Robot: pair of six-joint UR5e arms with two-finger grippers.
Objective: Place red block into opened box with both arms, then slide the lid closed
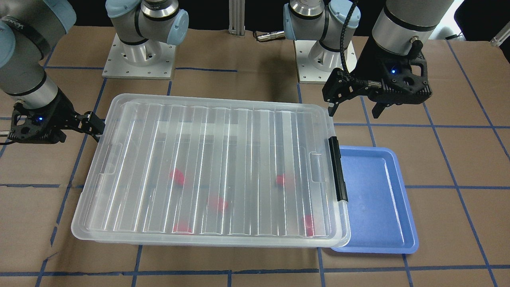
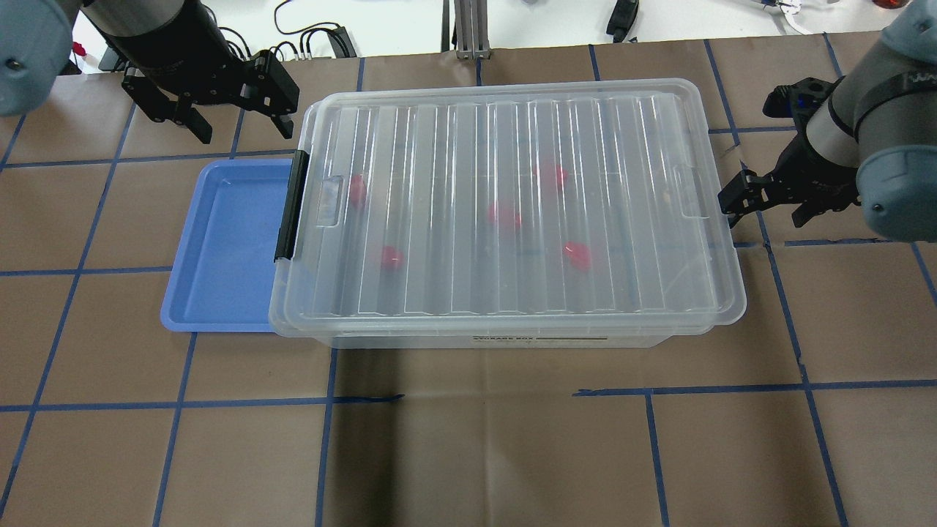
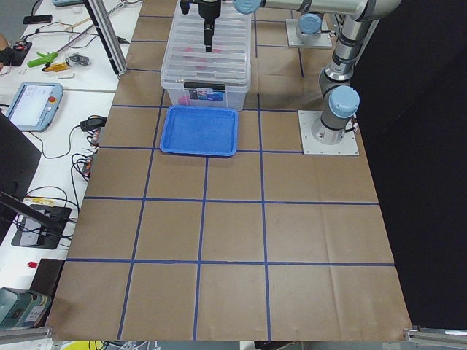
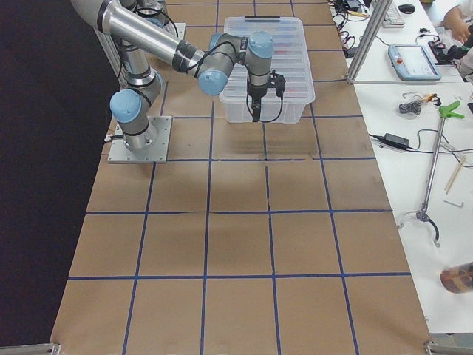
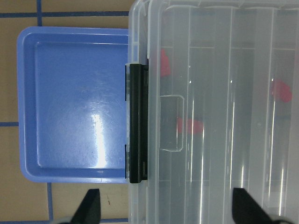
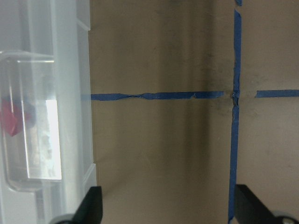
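The clear ribbed lid (image 2: pixel 454 146) lies over the box (image 2: pixel 512 340) and covers its whole top. Several red blocks show blurred through it, among them one red block (image 2: pixel 504 216) near the middle and another (image 5: pixel 189 126) by the handle recess. A black latch bar (image 2: pixel 290 205) sits on the box's short end beside the tray. My left gripper (image 2: pixel 243 132) hangs open above the table near that end's far corner, holding nothing; it also shows in the left wrist view (image 5: pixel 168 210). My right gripper (image 2: pixel 765 208) stands open just off the opposite short end, empty (image 6: pixel 168 210).
A blue tray (image 2: pixel 227 249) lies against the latch end, partly under the box's rim, with nothing in it. Brown paper with blue tape lines (image 2: pixel 483 395) covers the table. Both arm bases (image 1: pixel 139 56) stand behind the box.
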